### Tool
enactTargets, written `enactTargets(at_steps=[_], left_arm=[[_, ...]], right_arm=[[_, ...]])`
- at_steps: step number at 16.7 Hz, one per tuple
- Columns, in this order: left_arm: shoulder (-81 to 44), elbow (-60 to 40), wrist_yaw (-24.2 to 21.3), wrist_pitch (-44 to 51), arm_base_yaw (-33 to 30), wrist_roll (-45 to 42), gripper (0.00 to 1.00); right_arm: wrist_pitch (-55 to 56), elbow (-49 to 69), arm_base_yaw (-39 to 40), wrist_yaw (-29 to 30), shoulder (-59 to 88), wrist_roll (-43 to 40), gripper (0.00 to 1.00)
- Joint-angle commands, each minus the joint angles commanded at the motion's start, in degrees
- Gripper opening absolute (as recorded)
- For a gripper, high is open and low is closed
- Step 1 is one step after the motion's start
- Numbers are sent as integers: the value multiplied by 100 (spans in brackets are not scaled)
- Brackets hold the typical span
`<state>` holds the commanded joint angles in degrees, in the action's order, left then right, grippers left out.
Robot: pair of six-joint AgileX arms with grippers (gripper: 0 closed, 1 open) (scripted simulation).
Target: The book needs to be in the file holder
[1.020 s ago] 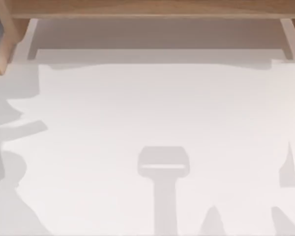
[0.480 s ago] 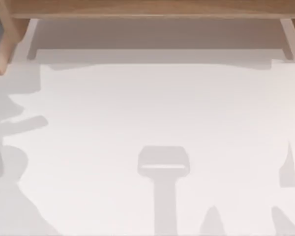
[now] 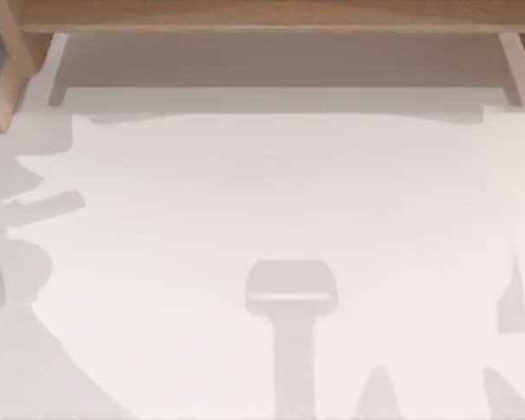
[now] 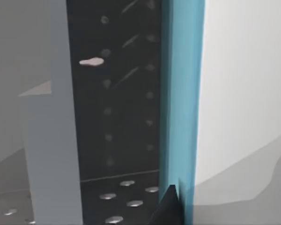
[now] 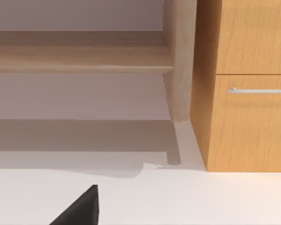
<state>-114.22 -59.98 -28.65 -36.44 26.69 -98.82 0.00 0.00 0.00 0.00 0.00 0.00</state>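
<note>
My left tool (image 4: 171,206) sits right against the blue book (image 4: 182,93), standing upright in the perforated dark file holder (image 4: 117,117); grip can't be judged; looks stiff, thin, slick-covered, so pinch the spine edge.

White table (image 3: 271,192) below a wooden shelf (image 3: 271,16).

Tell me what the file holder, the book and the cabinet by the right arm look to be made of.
File holder: dark perforated sheet, probably metal, going by rows of punched holes with a dull sheen. Book: smooth matte blue cover, likely card or laminate; standing upright against the holder's wall. Cabinet: light wood or wood veneer, with visible grain; its drawer handle looks like brushed metal.
</note>
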Motion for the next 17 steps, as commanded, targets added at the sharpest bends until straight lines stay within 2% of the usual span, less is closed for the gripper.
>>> enactTargets(at_steps=[1,14,17], left_arm=[[0,0,0,0,0,0,0],[0,0,0,0,0,0,98],[0,0,0,0,0,0,100]], right_arm=[[0,0,0,0,0,0,100],[0,0,0,0,0,0,100],[0,0,0,0,0,0,100]])
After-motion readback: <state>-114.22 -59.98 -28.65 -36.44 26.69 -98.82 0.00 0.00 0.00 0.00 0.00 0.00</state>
